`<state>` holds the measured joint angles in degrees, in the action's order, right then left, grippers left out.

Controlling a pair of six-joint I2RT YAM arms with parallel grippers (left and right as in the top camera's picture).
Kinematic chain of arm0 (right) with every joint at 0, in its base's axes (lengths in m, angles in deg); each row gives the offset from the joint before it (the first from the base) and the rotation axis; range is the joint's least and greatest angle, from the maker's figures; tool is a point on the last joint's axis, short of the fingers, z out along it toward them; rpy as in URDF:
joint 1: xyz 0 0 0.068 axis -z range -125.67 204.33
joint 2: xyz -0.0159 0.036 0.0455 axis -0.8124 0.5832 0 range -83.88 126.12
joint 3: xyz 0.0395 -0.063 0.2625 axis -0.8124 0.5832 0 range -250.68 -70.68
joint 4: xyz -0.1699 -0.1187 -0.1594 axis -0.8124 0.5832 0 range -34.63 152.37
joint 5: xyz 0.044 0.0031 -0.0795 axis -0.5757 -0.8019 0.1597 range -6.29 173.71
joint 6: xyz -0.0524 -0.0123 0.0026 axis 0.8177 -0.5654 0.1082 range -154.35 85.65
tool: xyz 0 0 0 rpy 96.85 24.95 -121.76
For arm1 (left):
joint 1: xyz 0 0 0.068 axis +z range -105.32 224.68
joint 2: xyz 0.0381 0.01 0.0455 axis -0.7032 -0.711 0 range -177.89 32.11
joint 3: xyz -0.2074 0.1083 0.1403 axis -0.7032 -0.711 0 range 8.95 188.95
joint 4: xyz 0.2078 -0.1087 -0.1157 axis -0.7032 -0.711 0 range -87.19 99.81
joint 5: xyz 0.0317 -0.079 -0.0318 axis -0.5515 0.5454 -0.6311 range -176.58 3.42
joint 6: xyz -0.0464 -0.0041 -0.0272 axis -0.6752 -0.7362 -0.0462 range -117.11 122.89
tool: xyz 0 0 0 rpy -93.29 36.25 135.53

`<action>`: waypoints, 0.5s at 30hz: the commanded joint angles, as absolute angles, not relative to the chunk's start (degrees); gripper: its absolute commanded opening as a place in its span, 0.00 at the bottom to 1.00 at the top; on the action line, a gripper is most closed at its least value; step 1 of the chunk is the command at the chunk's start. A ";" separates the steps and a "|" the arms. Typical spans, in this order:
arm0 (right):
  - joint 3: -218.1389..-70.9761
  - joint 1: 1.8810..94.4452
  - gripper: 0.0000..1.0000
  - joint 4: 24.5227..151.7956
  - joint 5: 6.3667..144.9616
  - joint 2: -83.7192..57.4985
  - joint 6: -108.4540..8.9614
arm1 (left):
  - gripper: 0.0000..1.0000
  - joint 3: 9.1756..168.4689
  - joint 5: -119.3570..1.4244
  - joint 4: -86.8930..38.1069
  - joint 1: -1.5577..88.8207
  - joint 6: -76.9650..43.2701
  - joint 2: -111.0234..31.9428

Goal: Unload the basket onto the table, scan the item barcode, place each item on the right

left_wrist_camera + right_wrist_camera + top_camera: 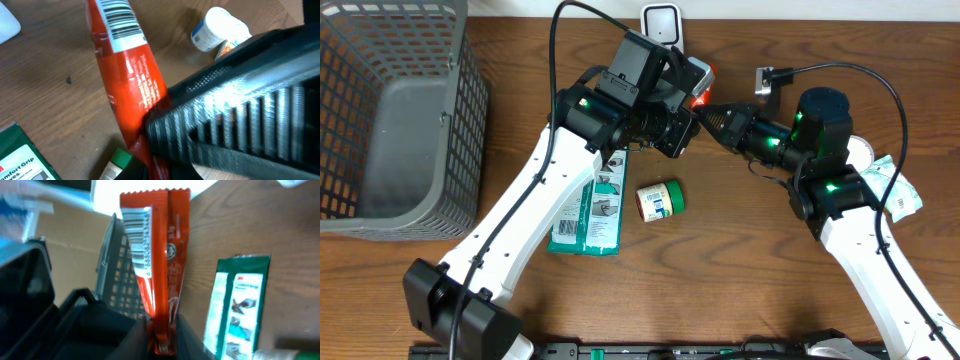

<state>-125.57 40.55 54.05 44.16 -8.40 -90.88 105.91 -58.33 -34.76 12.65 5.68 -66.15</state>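
The item is a red snack packet [702, 97], held up in the air between both grippers at the back middle of the table. My left gripper [682, 118] is shut on its lower end [131, 80]; the barcode [118, 18] sits at the packet's far end. My right gripper [713, 113] is opening around the same end, and the barcode [139, 236] faces this camera. The white scanner [662, 22] stands just behind the packet at the table's back edge.
A grey mesh basket [390, 110] fills the back left. On the table under the left arm lies a green flat package [588, 212], with a small white jar [660, 200] beside it. White and green packets [898, 188] lie at the right.
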 commanded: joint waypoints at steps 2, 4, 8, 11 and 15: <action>-125.79 40.63 0.78 53.37 43.35 -8.51 -90.55 | 0.07 105.48 -58.86 -34.65 12.78 5.59 -66.98; -125.79 41.11 0.99 53.13 43.65 -8.51 -90.40 | 0.07 105.48 -58.86 -34.79 12.78 5.59 -66.98; -125.79 42.86 0.99 52.81 43.83 -8.51 -87.30 | 0.07 105.48 -58.92 -35.29 12.78 5.61 -66.98; -125.79 45.29 0.99 53.00 43.76 -8.51 -85.31 | 0.07 105.48 -62.29 -35.97 12.78 5.63 -66.98; -125.79 48.83 0.99 54.90 43.02 -8.58 -80.48 | 0.07 105.48 -65.50 -36.47 12.78 8.58 -66.96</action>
